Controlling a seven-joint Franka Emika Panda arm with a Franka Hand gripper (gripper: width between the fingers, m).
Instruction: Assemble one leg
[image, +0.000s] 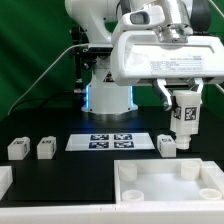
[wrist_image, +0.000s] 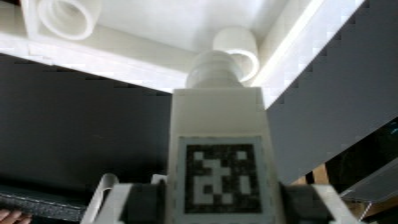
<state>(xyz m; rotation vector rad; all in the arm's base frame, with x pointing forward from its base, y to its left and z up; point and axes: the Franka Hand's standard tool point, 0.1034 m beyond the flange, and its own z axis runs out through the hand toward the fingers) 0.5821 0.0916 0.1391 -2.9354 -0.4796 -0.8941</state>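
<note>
My gripper (image: 186, 104) is shut on a white leg (image: 186, 117) with a black-and-white tag and holds it upright in the air, above the far right part of the large white square part (image: 170, 182). In the wrist view the held leg (wrist_image: 221, 130) fills the middle, with its tag (wrist_image: 222, 182) between my fingers (wrist_image: 128, 205), and its round peg end points at a round socket inside the square part. Three more legs lie on the black table: two at the exterior view's left (image: 17, 149) (image: 46, 148) and one (image: 167, 144) just behind the square part.
The marker board (image: 110, 141) lies flat on the table's middle, in front of the arm's base (image: 108, 95). A white block (image: 5, 181) shows at the exterior view's left edge.
</note>
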